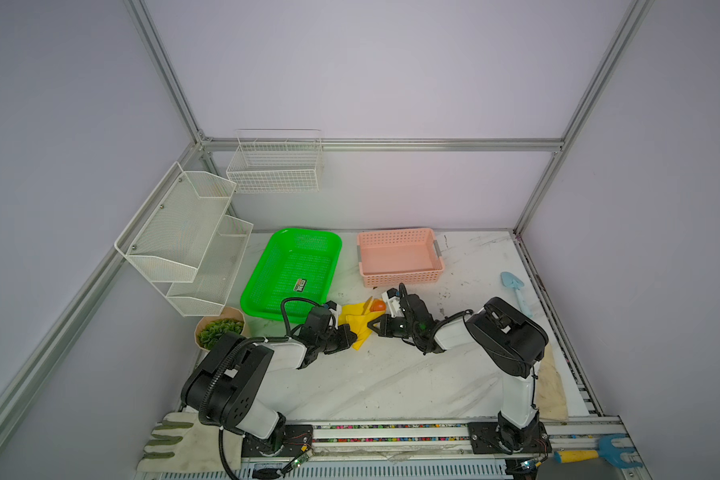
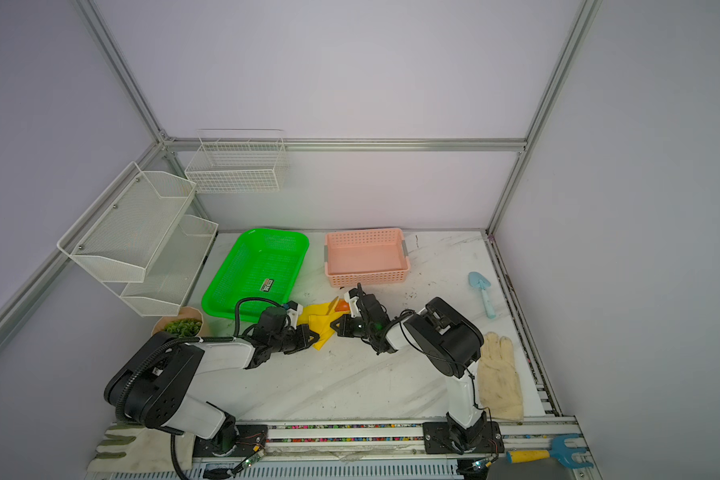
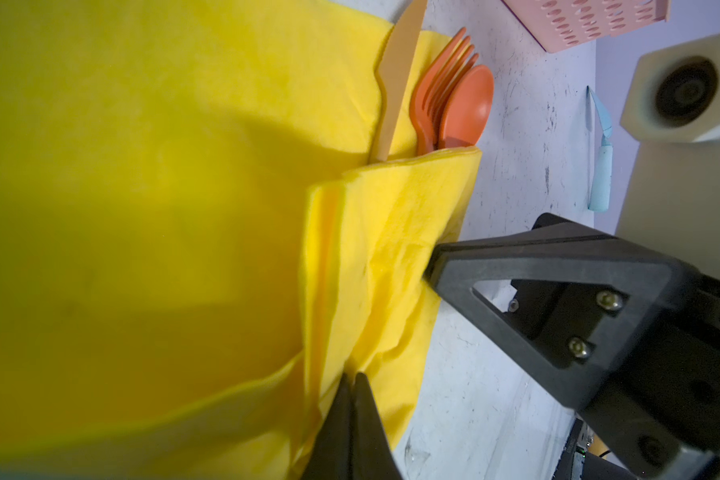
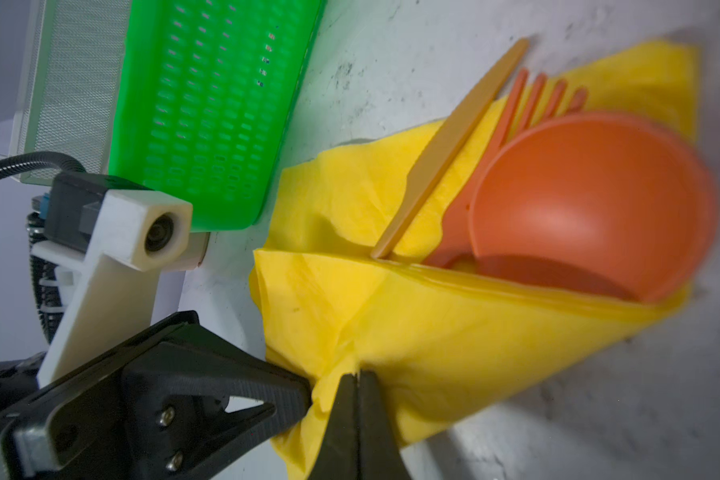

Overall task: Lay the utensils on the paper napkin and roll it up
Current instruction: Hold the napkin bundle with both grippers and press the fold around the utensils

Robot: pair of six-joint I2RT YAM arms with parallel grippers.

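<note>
The yellow paper napkin [image 1: 352,319] [image 2: 316,318] lies folded over the utensils between the two arms, in front of the baskets. An orange spoon [image 3: 466,104] [image 4: 591,199], an orange fork [image 3: 437,83] [image 4: 533,95] and a tan knife [image 3: 398,75] [image 4: 454,145] stick out of its far end; their handles are hidden under the fold. My left gripper [image 3: 352,378] [image 1: 353,336] is shut on the napkin's near end. Facing it from the right, my right gripper [image 4: 356,376] [image 1: 371,325] is shut on the same bunched end. The two tips nearly meet.
A green basket [image 1: 304,232] sits just left of the napkin and a pink basket [image 1: 400,278] just behind it. A light-blue trowel [image 1: 516,291] lies at the right edge, a beige glove [image 2: 499,374] beside the right arm. A potted plant [image 1: 219,330] and white wire shelves [image 1: 184,241] stand at the left.
</note>
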